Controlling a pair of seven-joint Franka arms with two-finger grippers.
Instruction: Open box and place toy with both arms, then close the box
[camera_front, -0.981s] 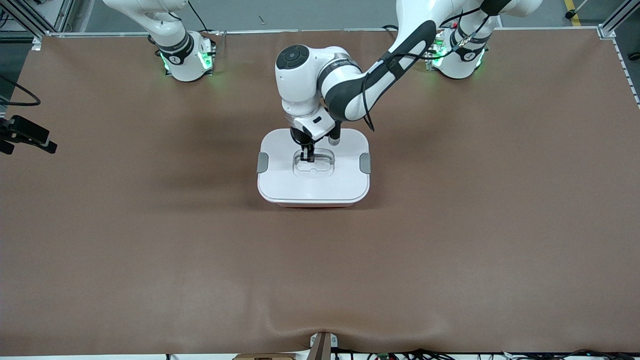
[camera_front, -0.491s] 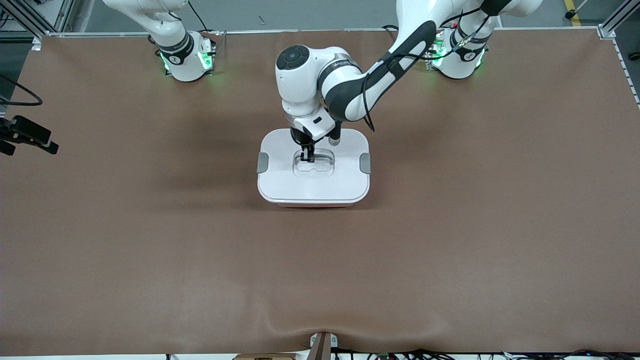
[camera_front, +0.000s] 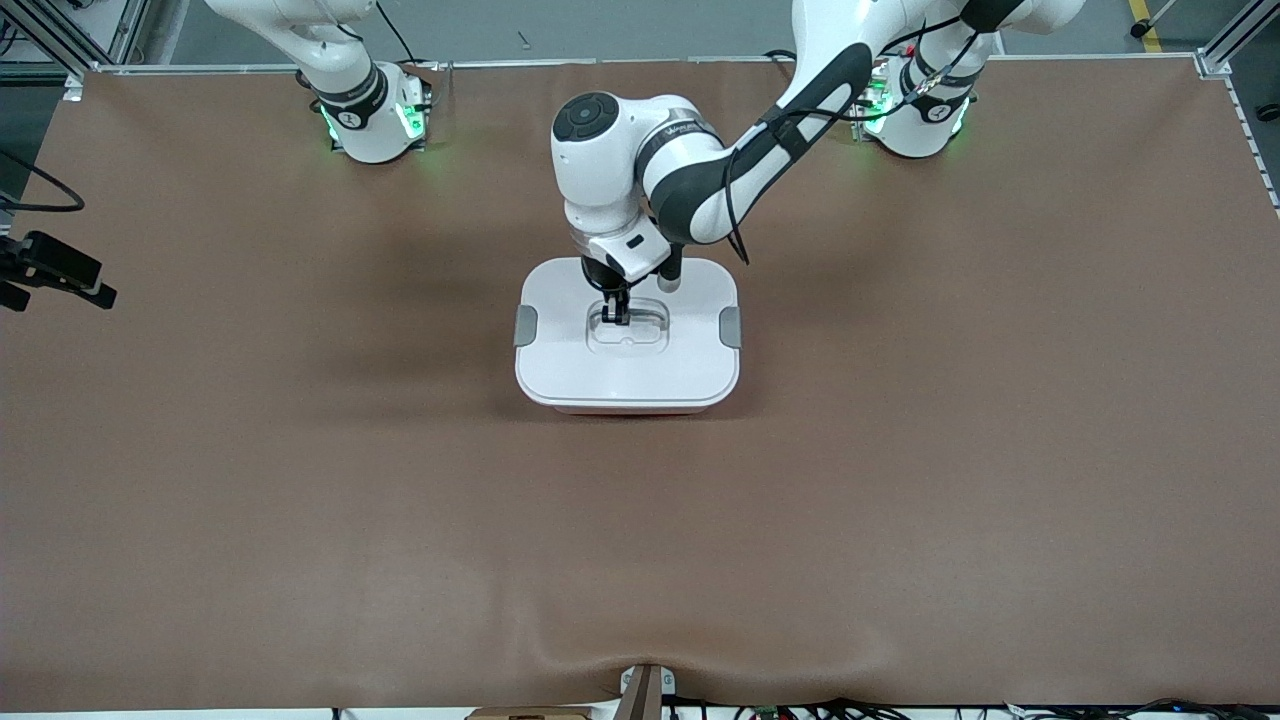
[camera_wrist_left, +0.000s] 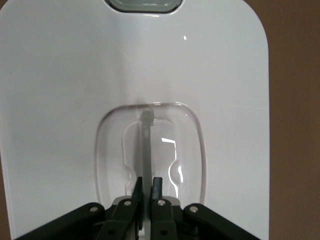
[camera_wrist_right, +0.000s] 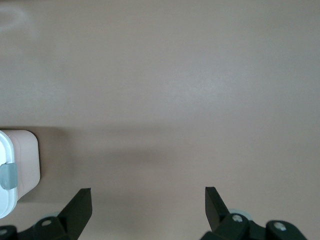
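One claw (camera_front: 614, 316) pinches the closed box's (camera_front: 627, 370) handle (camera_wrist_left: 146, 150)

A wide brown mat covers the surface (camera_front: 300, 520) from edge to edge, lit evenly with soft shadows near its middle. Above the surface's upper edge lies grey floor (camera_front: 600, 30), with aluminium frame posts (camera_front: 1235, 40) at the corners and cables (camera_front: 800, 710) along the lower edge.
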